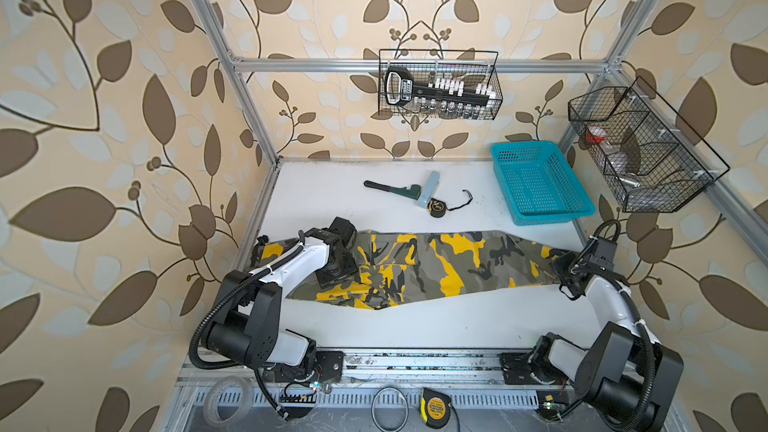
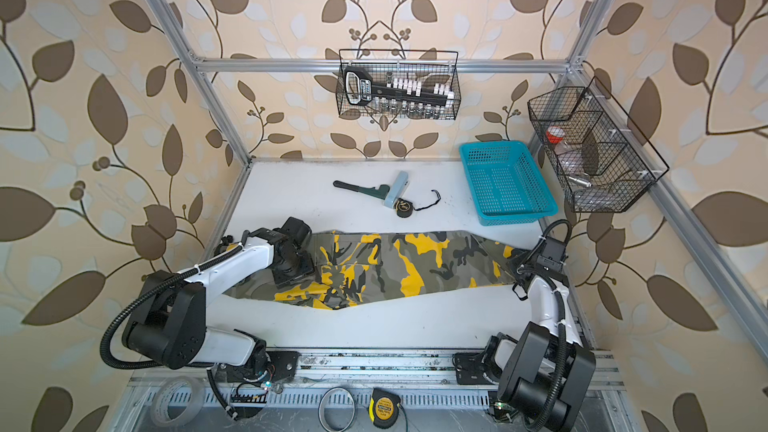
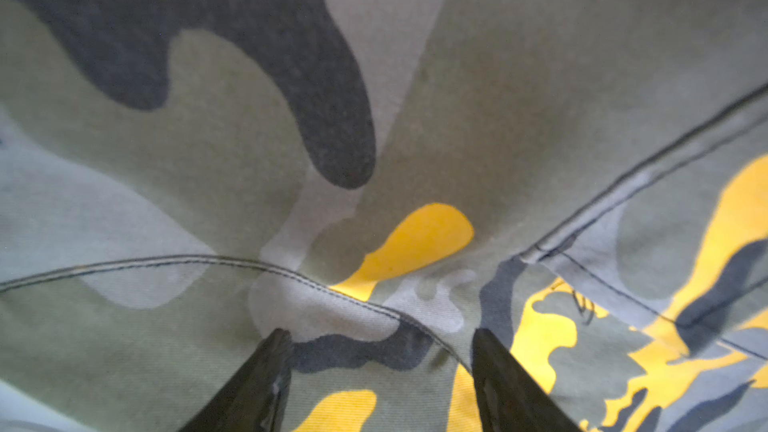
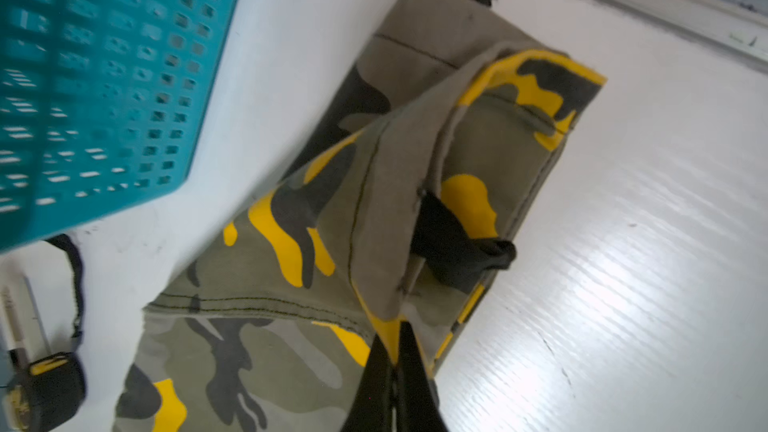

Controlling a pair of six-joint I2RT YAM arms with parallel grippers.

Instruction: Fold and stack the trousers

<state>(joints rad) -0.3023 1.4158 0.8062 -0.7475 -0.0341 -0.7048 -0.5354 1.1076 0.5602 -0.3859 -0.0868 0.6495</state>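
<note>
1. White worktop (image 1: 415,326) in a metal-framed booth, with leaf-print wallpaper all round. Right tool (image 4: 394,347) is clenched on the trousers (image 1: 449,268). In the right wrist view a yellow-edged flap rises from the jaws, clear of the layer beneath.
2. Left tool (image 3: 379,334) is released, jaws spread, fingertips (image 3: 274,351) down at the cloth either side of a stitched seam. Nothing is gripped. Whether it is pressing or just above, I cannot tell.
3. The trousers lie in one long flat strip across the middle of the worktop. The wide part is under the left arm, the narrow end at the right tool.
4. Step in hand, as I judge it: still straightening the trousers, with the right end being drawn outward. The next move calls for drawing that end out to the right, away from the wide part, low and even so the layers don't skew. The left tool pins or grips its end.
5. Outward: the turquoise basket (image 1: 540,184) sits near the narrow end, not touching the cloth. The wrench (image 1: 390,189) and tape measure (image 1: 436,207) lie further back, apart from the trousers.
</note>
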